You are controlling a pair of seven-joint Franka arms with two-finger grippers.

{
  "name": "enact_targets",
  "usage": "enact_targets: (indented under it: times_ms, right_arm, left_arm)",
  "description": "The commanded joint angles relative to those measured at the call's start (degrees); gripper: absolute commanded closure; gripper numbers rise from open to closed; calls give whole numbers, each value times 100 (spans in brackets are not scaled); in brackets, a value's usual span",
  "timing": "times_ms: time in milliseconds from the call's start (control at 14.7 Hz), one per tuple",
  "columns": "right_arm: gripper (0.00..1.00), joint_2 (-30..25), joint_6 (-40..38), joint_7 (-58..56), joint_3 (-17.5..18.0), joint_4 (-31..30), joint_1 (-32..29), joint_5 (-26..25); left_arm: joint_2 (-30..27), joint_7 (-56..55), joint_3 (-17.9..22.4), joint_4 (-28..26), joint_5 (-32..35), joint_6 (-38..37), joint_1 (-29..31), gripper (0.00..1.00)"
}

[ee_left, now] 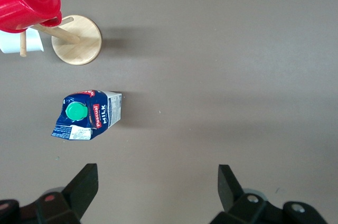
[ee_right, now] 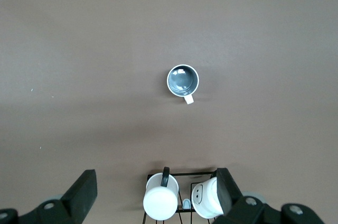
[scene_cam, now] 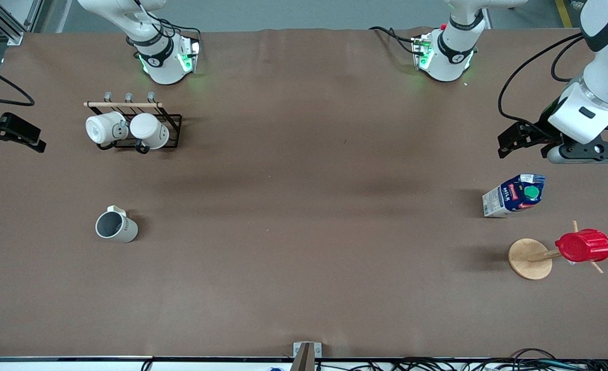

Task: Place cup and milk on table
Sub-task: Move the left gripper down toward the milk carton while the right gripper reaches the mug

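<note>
Small cream-white mug with grey inside (scene_cam: 116, 227), upright on the plain brown table covering (scene_cam: 304, 216) toward the right arm's end, nearer the front camera than the black wire rack (scene_cam: 138, 129) holding two whiter round mugs (scene_cam: 128, 130). Small blue and white milk carton with round green cap (scene_cam: 514, 195), standing on the table toward the left arm's end, near the round wooden peg stand (scene_cam: 530, 258) carrying a red ribbed cup (scene_cam: 583, 246). Left gripper (ee_left: 157, 184) spread wide, empty, up in the air close to the carton. Right gripper (ee_right: 156, 189) spread wide, empty, high up, off to one side of the rack.
</note>
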Motion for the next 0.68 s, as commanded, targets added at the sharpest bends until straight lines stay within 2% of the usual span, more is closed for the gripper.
enact_targets:
  times_ms: [0, 611]
  right_arm:
    - [0, -30, -42, 49, 53, -11, -64, -23]
    - [0, -30, -33, 41, 53, -2, -73, -40]
  left_arm:
    - [55, 70, -12, 126, -12, -116, 18, 0]
    - [309, -17, 14, 170, -29, -72, 220, 0]
